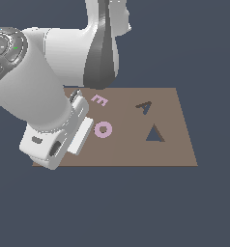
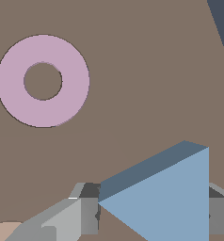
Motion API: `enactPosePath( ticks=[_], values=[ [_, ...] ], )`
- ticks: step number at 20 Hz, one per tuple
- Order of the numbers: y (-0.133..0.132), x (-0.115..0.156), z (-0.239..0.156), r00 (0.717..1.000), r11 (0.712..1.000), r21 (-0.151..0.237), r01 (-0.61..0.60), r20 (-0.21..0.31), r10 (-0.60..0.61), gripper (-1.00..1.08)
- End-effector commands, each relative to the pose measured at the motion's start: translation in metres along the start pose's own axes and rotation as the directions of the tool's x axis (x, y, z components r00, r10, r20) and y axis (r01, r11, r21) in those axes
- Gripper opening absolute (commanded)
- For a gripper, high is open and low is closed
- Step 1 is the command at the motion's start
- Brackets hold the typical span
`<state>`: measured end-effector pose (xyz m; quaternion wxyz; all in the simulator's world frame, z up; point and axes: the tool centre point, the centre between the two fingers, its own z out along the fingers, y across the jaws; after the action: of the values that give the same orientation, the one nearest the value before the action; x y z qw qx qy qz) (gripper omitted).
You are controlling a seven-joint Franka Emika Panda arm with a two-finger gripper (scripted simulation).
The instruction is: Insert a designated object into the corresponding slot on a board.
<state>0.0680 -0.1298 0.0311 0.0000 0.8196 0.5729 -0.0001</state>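
Observation:
In the wrist view the light-blue triangle point(image 2: 170, 202) sits between my gripper's point(image 2: 154, 214) two grey fingers point(image 2: 88, 214), its tip against one and its flat edge against the other. The gripper is shut on the triangle, just above the brown board point(image 2: 132, 94). In the exterior view the arm's white hand point(image 1: 54, 140) hangs low over the board's point(image 1: 177, 149) left end and hides the fingers and the triangle. The slot point(image 1: 155, 134), a dark solid triangular cutout, lies toward the exterior view's right, well apart from the hand.
A pink ring point(image 1: 103, 129) point(image 2: 42, 80) lies flat on the board near the hand, with a pink E point(image 1: 99, 101) behind it. A dark A-shaped cutout point(image 1: 145, 107) sits behind the slot. A tan disc's edge point(image 2: 3, 231) shows beside one finger.

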Motion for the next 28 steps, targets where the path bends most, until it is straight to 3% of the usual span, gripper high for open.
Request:
enactPosePath(
  ticks=[1, 10, 18, 23, 28],
  values=[
    [0.000, 0.000, -0.003, 1.000, 1.000, 0.000, 0.000, 0.000, 0.000, -1.00],
    [-0.005, 0.001, -0.002, 1.000, 1.000, 0.001, -0.030, 0.000, 0.030, -1.00],
    [-0.023, 0.007, -0.003, 0.991, 0.991, 0.000, -0.137, 0.000, 0.137, -1.00],
    [-0.040, 0.015, -0.003, 0.971, 0.971, 0.000, -0.241, 0.000, 0.241, -1.00],
    [-0.060, 0.027, -0.004, 0.930, 0.930, 0.000, -0.368, 0.000, 0.368, -1.00]
  ],
)
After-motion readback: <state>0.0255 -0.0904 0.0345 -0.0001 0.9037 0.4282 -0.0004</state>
